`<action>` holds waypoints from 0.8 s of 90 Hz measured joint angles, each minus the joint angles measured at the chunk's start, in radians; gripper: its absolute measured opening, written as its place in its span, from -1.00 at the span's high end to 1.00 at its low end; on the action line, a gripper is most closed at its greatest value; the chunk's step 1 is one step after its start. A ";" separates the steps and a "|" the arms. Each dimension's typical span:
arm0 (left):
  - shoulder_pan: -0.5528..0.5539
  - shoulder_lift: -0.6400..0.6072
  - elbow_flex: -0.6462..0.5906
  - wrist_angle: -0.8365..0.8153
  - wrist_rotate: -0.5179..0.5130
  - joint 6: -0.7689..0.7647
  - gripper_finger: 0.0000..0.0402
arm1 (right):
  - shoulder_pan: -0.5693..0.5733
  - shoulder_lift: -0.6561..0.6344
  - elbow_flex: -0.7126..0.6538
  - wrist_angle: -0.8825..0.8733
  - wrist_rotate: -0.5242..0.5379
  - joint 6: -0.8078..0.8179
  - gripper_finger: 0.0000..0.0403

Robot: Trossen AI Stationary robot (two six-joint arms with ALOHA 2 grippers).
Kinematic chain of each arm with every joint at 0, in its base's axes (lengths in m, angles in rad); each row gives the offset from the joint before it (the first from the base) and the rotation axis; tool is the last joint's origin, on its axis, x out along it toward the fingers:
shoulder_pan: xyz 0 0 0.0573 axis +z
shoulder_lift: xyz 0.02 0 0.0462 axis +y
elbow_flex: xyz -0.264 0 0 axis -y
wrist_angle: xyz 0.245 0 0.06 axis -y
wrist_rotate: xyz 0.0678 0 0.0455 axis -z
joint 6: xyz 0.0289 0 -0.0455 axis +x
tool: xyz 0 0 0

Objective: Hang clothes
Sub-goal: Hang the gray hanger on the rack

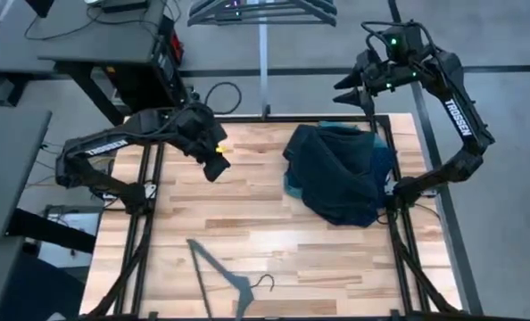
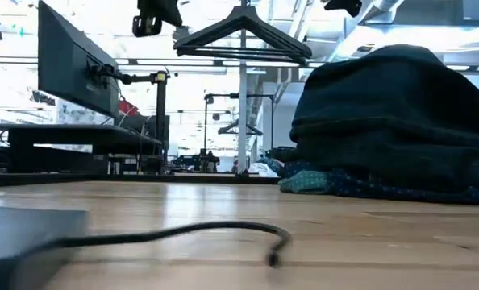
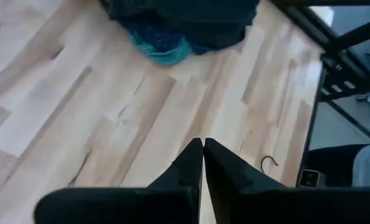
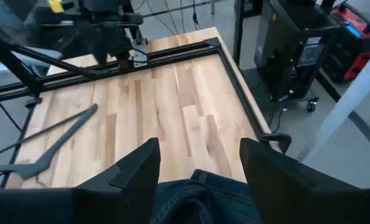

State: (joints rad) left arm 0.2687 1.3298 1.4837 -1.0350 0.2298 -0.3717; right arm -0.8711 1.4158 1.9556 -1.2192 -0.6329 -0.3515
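From above I see a pale wood table (image 1: 265, 241) framed by black rails. The clothes (image 1: 341, 174) lie in one heap on the right half, toward the far side, its right edge reaching the right rail. Dark charcoal jeans (image 1: 332, 160) cover the top of the heap. A strip of teal-green shirt (image 3: 163, 46) shows at the pile's left edge, and a navy shirt with tiny dots (image 2: 360, 187) sticks out underneath, touching the wood.

My left gripper (image 1: 216, 168) hangs over the far left part of the table, well apart from the heap, with open wood between them. Its fingers (image 3: 188, 165) are pressed together at the tips and hold nothing.

My right gripper (image 1: 352, 94) is raised above the table's far edge, just beyond the far side of the heap. Its fingers (image 4: 138, 165) are spread wide, nothing between them, and the jeans sit directly below them.

One grey hanger (image 1: 225, 281) lies flat near the near edge, left of centre, its hook pointing right. More hangers (image 1: 260, 11) hang on a rack beyond the far edge, its grey post (image 1: 263, 67) standing at the middle of that edge. The centre and near right of the table are bare wood. A desk (image 1: 95, 36) stands off the far left corner.
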 joint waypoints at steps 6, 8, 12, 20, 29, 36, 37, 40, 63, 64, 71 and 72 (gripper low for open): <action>-0.001 0.026 0.000 -0.033 0.000 0.010 0.99 | -0.001 0.000 0.000 0.001 0.000 0.000 -0.03; -0.002 0.035 0.000 -0.047 0.001 0.013 0.99 | -0.001 0.000 0.000 0.001 0.001 0.002 -0.03; -0.008 0.049 0.000 -0.083 0.005 0.024 0.99 | -0.001 0.000 0.000 0.000 0.001 0.003 -0.03; -0.028 0.067 0.000 -0.148 0.010 0.048 0.99 | -0.001 0.000 0.000 0.000 0.001 0.003 -0.03; -0.058 0.087 0.000 -0.167 0.022 0.057 0.93 | -0.001 0.000 0.000 0.000 0.001 0.003 -0.03; -0.087 0.099 0.000 -0.166 0.033 0.059 0.82 | -0.001 0.001 0.000 0.000 0.001 0.003 -0.03; -0.091 0.100 0.000 -0.168 0.033 0.060 0.81 | -0.001 0.002 0.000 0.001 0.001 0.002 -0.03; -0.108 0.103 0.000 -0.170 0.033 0.066 0.74 | -0.001 0.002 0.000 0.000 0.002 0.003 -0.03; -0.351 0.132 0.000 -0.213 0.016 0.059 0.34 | 0.008 0.012 -0.022 -0.007 0.002 0.003 -0.03; -0.364 0.133 0.000 -0.215 0.006 0.059 0.33 | 0.009 0.012 -0.025 -0.007 0.002 0.003 -0.03; -0.463 0.142 0.000 -0.218 -0.066 0.060 0.31 | 0.014 0.012 -0.058 -0.009 0.002 0.004 -0.03; -0.478 0.143 0.000 -0.216 -0.082 0.060 0.31 | 0.015 0.012 -0.064 -0.009 0.002 0.004 -0.03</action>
State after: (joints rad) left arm -0.2096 1.4732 1.4836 -1.2515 0.1483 -0.3119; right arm -0.8564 1.4279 1.8917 -1.2278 -0.6304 -0.3477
